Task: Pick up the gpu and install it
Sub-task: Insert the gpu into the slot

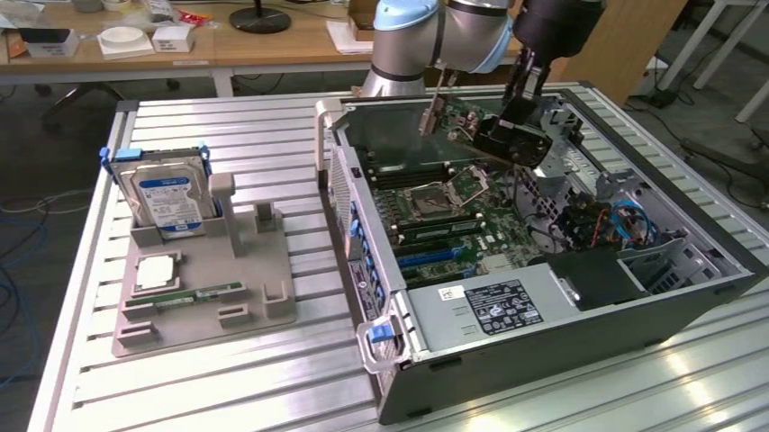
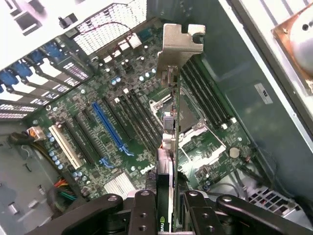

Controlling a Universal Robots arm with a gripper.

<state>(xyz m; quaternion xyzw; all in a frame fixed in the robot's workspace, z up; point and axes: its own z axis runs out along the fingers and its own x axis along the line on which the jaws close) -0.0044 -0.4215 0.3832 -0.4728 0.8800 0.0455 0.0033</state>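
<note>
My gripper hangs over the open computer case, shut on the gpu. The gpu is a thin card with a metal bracket at its far end, held on edge above the green motherboard. In the wrist view the gpu runs edge-on away from my gripper, and its silver bracket is at the far end. The black fingers press on the card from both sides. The card floats above the board, beside the CPU socket and apart from the blue slot.
A grey holder on the slatted table at the exterior view's left carries a hard drive, a memory stick and a CPU chip. A white slot lies beside the blue one. Cables and drive bays sit in the case.
</note>
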